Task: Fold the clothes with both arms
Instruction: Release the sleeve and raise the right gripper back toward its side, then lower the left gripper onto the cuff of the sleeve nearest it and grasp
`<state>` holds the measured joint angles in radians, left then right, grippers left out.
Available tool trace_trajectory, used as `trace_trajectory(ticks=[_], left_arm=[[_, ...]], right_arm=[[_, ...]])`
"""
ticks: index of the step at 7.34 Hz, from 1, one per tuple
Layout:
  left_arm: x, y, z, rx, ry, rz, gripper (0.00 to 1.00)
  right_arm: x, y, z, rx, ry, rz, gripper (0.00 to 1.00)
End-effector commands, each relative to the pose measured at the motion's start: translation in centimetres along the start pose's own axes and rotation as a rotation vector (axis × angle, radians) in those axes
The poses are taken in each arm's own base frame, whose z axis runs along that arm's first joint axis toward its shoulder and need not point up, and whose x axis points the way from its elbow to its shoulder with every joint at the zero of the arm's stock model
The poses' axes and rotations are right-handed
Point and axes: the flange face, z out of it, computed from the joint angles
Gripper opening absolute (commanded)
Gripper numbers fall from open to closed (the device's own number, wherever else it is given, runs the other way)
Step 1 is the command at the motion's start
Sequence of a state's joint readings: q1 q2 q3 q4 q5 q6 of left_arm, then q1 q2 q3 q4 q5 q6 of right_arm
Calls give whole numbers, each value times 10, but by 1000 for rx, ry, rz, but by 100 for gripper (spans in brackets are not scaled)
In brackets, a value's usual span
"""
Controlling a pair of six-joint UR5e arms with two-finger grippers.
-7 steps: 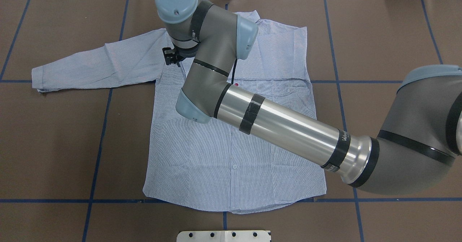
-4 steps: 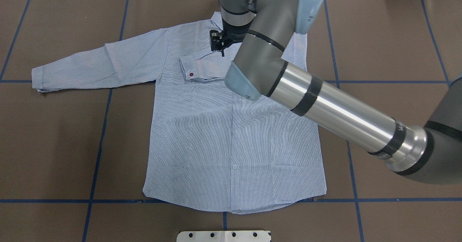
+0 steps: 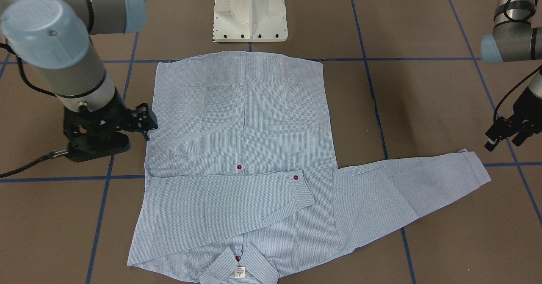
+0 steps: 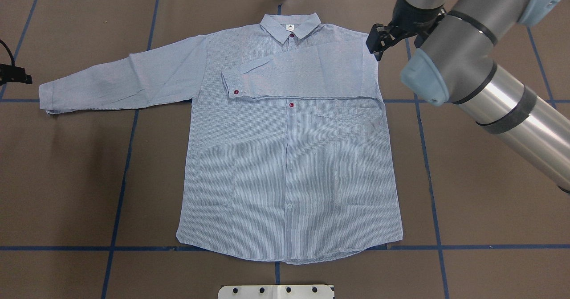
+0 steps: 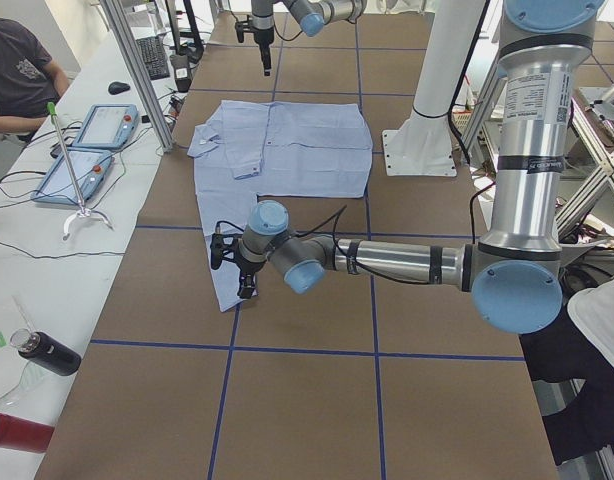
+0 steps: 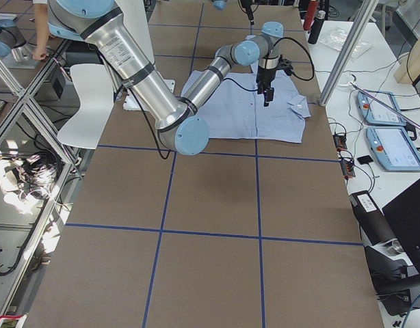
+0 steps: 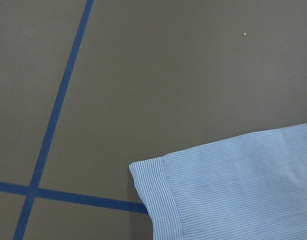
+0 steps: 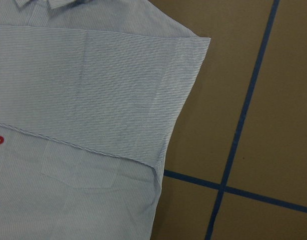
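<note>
The light blue striped shirt (image 4: 289, 156) lies flat and buttoned, collar (image 4: 290, 24) at the far edge. One sleeve (image 4: 307, 74) is folded across the chest, its red-buttoned cuff (image 4: 234, 92) near the middle. The other sleeve (image 4: 120, 78) stretches out flat to the left. My right gripper (image 4: 376, 45) hovers open and empty beside the shirt's right shoulder, also seen in the front view (image 3: 148, 123). My left gripper (image 3: 504, 142) hangs open just beyond the outstretched cuff (image 7: 153, 200), holding nothing.
Blue tape lines (image 4: 124, 174) cross the brown table cover. The white pedestal base (image 3: 250, 13) stands at the near edge behind the hem. A side bench with teach pendants (image 5: 87, 150) and a seated person (image 5: 22, 75) runs along the far side.
My right arm has swept right across the chest, from the left shoulder to the right shoulder edge, uncovering the folded sleeve. The left gripper has come into view at the left edge.
</note>
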<state>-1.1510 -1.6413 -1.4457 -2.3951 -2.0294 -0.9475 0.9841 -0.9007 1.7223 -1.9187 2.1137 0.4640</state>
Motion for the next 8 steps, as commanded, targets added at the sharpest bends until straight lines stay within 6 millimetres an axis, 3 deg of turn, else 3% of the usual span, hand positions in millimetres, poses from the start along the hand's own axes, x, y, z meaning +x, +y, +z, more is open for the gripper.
trace_trajectory(ticks=[1,3,5,8], left_arm=[[-2,0,41,13,-30,11,87],[6,14,57,-13,-23,37,74],[6,18,61,-23,-25,43,60],[4,21,64,-30,-29,36,56]], right_arm=[[51,18,-5,-18,-35,-25,100],[60,19,-8,-22,-50,-51,100],[66,23,1,-34,-45,-45,100],[64,23,2,-34,-43,-48,100]])
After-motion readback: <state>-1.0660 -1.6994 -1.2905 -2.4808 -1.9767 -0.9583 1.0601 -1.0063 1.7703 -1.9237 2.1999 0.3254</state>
